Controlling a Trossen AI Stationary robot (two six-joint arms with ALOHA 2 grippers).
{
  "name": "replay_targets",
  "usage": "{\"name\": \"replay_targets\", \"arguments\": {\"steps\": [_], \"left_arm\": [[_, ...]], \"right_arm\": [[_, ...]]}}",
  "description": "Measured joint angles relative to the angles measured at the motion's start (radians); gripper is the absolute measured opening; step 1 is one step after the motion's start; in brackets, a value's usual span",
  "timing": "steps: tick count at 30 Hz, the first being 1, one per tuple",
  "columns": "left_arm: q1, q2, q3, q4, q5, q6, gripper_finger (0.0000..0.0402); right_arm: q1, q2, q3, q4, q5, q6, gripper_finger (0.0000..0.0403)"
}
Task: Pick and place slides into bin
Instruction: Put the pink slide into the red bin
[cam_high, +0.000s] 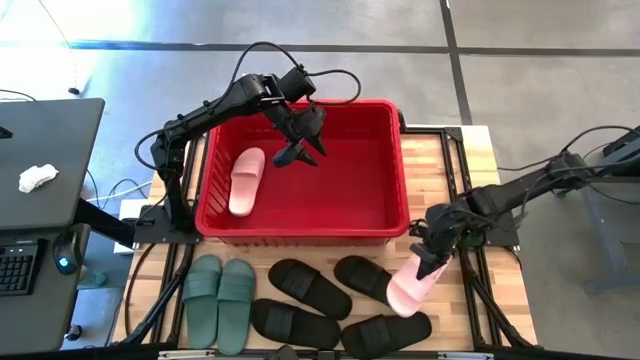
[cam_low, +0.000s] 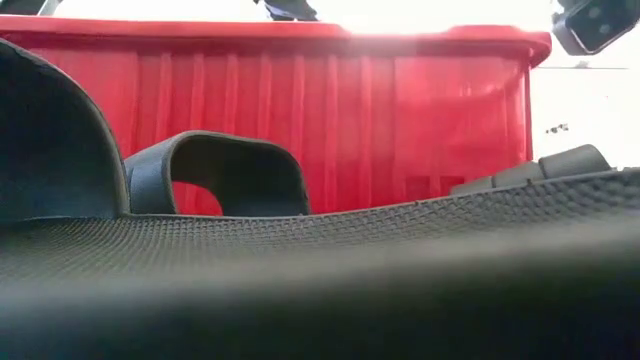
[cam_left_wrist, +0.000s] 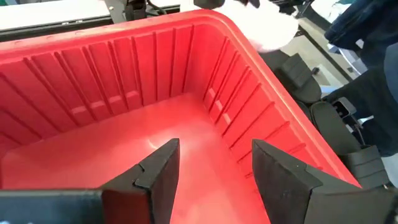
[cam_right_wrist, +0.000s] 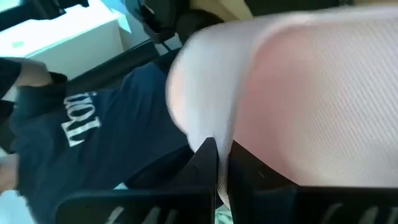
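A: Noting state. Right claw (cam_high: 432, 262) is clamped on the second pale pink slide (cam_high: 411, 285), pinching its edge. The slide hangs tilted, its low end over the black slides (cam_high: 330, 300) at the front of the table (cam_high: 480, 150), just outside the red bin (cam_high: 300, 232) near its front right corner.

B: Left side?

A: Left claw (cam_high: 300, 148) hovers above the bin, over its back half, fingers (cam_left_wrist: 158, 174) apart and holding nothing. The first pink slide (cam_high: 246, 180) lies flat on the bin floor at the left. The sage green pair (cam_high: 220, 300) and four black slides wait on the table in front.

B: How should the carry go?

A: My judgement: raise the slide until its hanging end clears the bin's thick rim before moving across. The grip is at one edge only, so the slide may swing or pivot; move slowly and avoid sharp turns of the wrist.

B: Drop point?

A: The free floor on the right half of the bin looks best, well apart from the first pink slide and the left arm. Lower it close to the floor before opening, so it lands flat.

B: Risk?

A: Catching the rim, or brushing the black slides on lift.
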Motion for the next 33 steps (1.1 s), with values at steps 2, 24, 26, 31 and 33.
{"name": "replay_targets", "arguments": {"steps": [2,24,26,31,33], "left_arm": [[0.000,0.000,0.000,0.000,0.000,0.000,0.0184],[0.000,0.000,0.000,-0.077,0.000,0.046,0.0184],[0.000,0.000,0.000,-0.079,0.000,0.052,0.0184],[0.000,0.000,0.000,-0.079,0.001,0.065,0.0184],[0.000,0.000,0.000,-0.079,0.001,0.075,0.0184]], "right_arm": [[0.000,0.015,0.000,0.016,-0.008,-0.010,0.0000],[0.229,0.033,0.089,0.238,0.211,0.388,0.0000],[0.259,0.035,0.136,0.237,0.315,0.399,0.0000],[0.299,0.071,0.280,0.218,0.555,0.308,0.0000],[0.300,0.097,0.346,0.176,0.620,0.224,0.0000]]}}
